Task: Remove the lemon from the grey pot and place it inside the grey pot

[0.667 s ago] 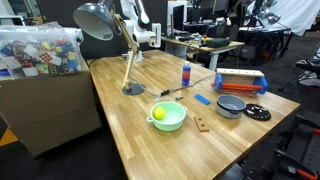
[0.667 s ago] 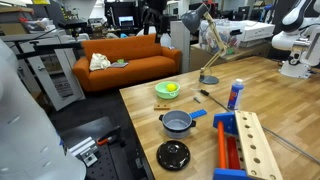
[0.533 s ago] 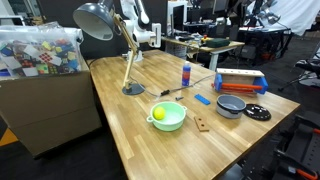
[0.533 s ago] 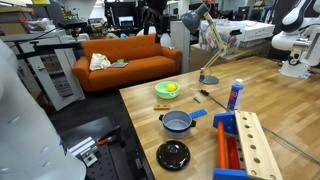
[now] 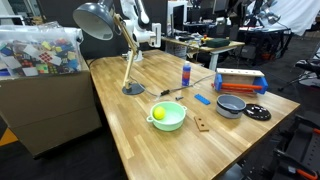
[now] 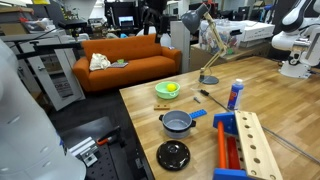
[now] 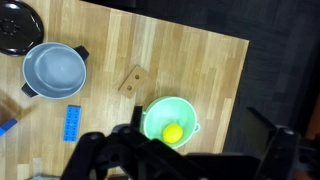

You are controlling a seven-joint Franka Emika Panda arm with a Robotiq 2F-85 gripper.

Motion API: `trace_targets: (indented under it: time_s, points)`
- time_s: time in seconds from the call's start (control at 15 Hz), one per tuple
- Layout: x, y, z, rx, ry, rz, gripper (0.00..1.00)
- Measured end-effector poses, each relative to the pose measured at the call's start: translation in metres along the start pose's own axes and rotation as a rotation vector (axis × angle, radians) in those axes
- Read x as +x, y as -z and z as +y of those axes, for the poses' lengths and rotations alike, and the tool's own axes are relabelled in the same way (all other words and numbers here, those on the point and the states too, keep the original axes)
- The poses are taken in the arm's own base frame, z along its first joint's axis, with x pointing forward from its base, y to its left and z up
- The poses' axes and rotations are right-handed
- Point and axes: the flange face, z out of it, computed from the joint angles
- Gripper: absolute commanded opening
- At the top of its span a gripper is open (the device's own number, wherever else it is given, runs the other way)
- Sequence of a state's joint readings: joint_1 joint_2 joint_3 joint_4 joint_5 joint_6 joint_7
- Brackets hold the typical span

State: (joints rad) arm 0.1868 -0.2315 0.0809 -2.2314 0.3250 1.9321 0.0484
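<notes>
The lemon (image 5: 158, 113) lies inside the pale mint-green bowl (image 5: 178, 122) on the wooden table; it also shows in the other exterior view (image 6: 171, 87) and the wrist view (image 7: 173, 133). The grey pot (image 5: 231, 105) stands empty to one side of the bowl, seen too in the exterior view (image 6: 178, 122) and the wrist view (image 7: 55, 68). My gripper (image 7: 185, 160) hangs high above the table, open and empty, its dark fingers framing the bottom of the wrist view, with the bowl (image 7: 150, 115) just below it.
A flat black disc (image 5: 257, 112) lies beside the pot. A small wooden block (image 7: 131, 79) and a blue block (image 7: 72, 122) lie between bowl and pot. A desk lamp (image 5: 125, 60), a blue bottle (image 5: 186, 73) and an orange-blue toy rack (image 5: 240, 82) stand behind. The table edge is close to the bowl.
</notes>
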Motion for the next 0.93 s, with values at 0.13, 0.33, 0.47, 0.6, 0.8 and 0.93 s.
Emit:
trace_targets:
  time_s: [0.13, 0.33, 0.47, 0.6, 0.8, 0.93]
  points:
    - [0.004, 0.0, 0.002, -0.01, 0.001, 0.01, 1.0]
    - [0.026, -0.004, 0.008, -0.035, -0.003, 0.029, 1.0]
    - [0.046, -0.013, 0.017, -0.068, -0.02, 0.027, 1.0]
    - [0.067, -0.024, 0.025, -0.102, -0.047, 0.02, 1.0]
    - [0.094, -0.039, 0.031, -0.154, -0.084, 0.01, 1.0]
    - [0.104, -0.043, 0.03, -0.165, -0.094, 0.008, 1.0]
